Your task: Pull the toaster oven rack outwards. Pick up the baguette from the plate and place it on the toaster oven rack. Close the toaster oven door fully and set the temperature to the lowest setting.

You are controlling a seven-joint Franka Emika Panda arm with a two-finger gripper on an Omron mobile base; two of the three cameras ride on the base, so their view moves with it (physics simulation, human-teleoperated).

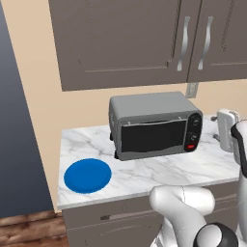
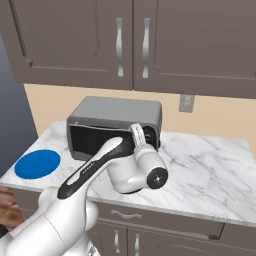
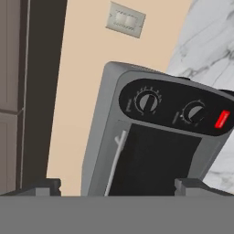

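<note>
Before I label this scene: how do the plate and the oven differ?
The plate is flat, round and bright blue; the oven is boxy, grey metal with a dark glass door. The plate lies bare near the counter's front, left of the oven. Both rest on the marble counter.

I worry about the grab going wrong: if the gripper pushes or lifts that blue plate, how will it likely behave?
The plate looks flat and low-rimmed, so it probably will not tip or roll. Lying flush on the smooth marble counter, it would likely slide when pushed, possibly toward the nearby front edge. Its thin edge offers little to pinch, so lifting may be awkward.
</note>
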